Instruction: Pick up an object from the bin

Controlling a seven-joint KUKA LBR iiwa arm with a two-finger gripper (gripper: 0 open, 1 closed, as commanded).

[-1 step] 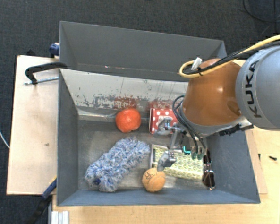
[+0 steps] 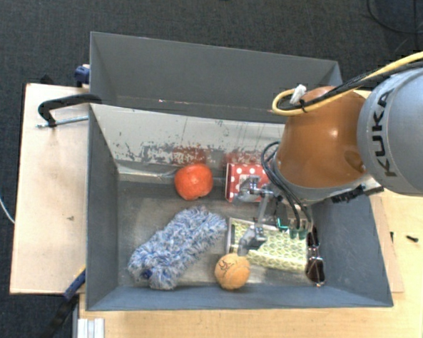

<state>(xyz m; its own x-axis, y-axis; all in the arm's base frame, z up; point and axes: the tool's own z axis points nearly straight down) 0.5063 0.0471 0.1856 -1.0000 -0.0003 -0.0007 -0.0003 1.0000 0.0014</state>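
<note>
The gripper (image 2: 254, 235) hangs low at the left edge of the pale perforated block (image 2: 283, 255) near the bin's (image 2: 103, 194) front wall, seemingly placed to take that edge, though whether spread or closed I cannot tell.

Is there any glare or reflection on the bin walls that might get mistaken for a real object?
Camera view: the bin's glossy back wall mirrors the orange ball and the red white-dotted box as reddish smears just above them. These are reflections, not things. The same wall looks brightest with glare toward its left end.
</note>
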